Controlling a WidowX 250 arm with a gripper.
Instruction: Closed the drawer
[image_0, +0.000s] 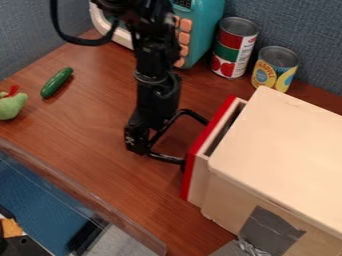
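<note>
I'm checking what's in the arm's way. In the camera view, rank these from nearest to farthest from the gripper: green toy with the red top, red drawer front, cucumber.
From the gripper:
1. Red drawer front, right beside it, toward the picture's right.
2. Cucumber, up and to the left.
3. Green toy, at the picture's left edge.

The black arm (148, 35) comes in at the top edge and hangs almost straight down, its forearm above the tool (195, 142). The wrist (157, 92) is upright, just above and to the image-right of the tool's tips. The tool's fingers are at the drawer's bowed black handle. A black cable (75, 41) loops beside the forearm, above and image-left of the tool.
</note>
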